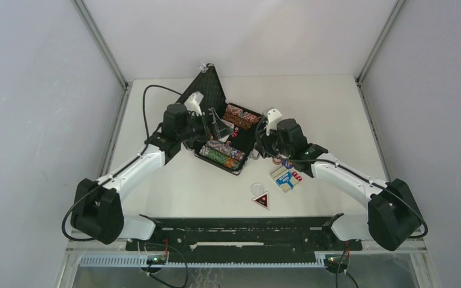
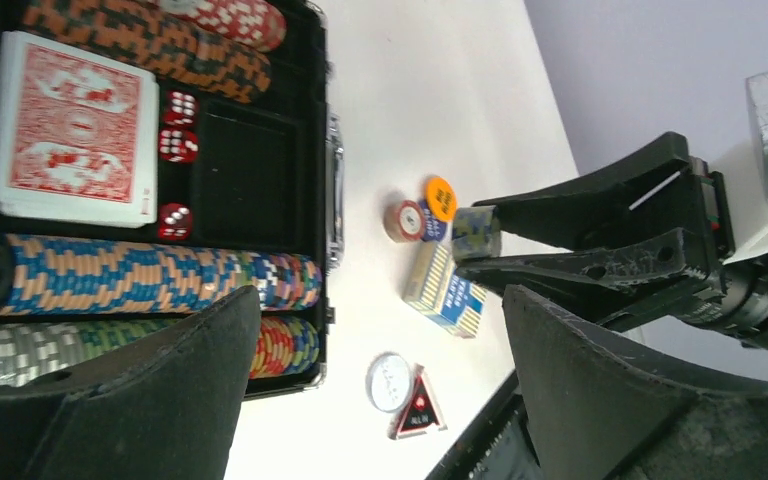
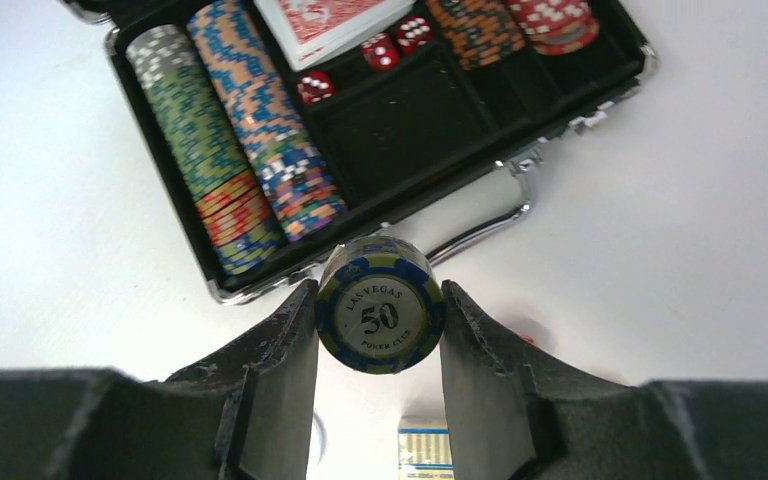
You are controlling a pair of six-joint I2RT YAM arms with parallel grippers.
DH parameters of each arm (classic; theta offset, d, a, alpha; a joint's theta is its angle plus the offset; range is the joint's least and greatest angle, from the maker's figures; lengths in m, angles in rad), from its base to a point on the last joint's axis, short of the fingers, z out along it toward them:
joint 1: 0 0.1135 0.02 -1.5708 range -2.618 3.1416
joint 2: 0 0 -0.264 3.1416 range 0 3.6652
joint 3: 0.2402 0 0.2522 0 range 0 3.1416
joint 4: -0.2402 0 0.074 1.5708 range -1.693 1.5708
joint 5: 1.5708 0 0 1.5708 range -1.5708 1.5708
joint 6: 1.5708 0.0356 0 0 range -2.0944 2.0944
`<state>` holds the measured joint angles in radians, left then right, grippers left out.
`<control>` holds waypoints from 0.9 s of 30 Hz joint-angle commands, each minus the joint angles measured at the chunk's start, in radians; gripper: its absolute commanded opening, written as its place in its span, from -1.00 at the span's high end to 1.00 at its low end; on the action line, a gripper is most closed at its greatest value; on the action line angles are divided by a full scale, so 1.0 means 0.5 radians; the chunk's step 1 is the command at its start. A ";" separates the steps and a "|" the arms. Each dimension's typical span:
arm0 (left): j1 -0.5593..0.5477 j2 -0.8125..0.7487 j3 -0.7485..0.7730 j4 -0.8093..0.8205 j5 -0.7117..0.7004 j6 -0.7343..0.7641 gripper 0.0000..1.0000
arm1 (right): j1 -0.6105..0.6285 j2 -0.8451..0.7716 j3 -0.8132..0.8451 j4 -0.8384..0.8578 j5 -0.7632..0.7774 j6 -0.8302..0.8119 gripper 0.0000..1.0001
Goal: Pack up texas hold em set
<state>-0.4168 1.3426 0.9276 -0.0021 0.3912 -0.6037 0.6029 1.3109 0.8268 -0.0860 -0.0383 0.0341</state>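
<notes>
Right claw [image 3: 380, 292]: clamped on chip stack [image 3: 380, 318], just outside the case [image 3: 410, 130], handle side. Left claw [image 2: 380, 300]: agape over case. Step: loading chips. Next: lift stack over rim into a free slot. Blue deck [image 2: 445, 290] lies on worktop [image 3: 660, 250].

Lab robot cell: bare white table [image 1: 336, 108] boxed in by plain grey panels [image 1: 30, 90] on aluminium posts [image 1: 100, 45], black mounting rail [image 1: 240, 231] across the near edge, slotted cable duct [image 1: 216, 261] in front of it.
</notes>
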 commanded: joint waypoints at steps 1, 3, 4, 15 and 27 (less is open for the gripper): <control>-0.001 0.019 0.110 0.186 0.367 -0.060 -0.91 | 0.074 -0.083 0.005 0.102 -0.171 -0.127 1.00; -0.004 0.053 0.112 0.215 0.429 -0.078 -0.91 | 0.114 -0.101 0.005 0.089 -0.189 -0.156 1.00; -0.007 0.075 0.117 0.227 0.462 -0.086 -0.90 | 0.132 -0.109 0.004 0.089 -0.206 -0.168 1.00; -0.061 0.259 0.161 0.226 0.631 -0.094 -0.73 | 0.270 -0.177 0.061 0.000 -0.269 -0.241 1.00; -0.195 0.434 0.231 0.084 0.806 0.020 -0.57 | 0.267 -0.168 0.082 0.008 -0.220 -0.262 1.00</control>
<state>-0.5003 1.5463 0.9791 0.0383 0.7231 -0.6201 0.7334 1.2510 0.8219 -0.1303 -0.1577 -0.0792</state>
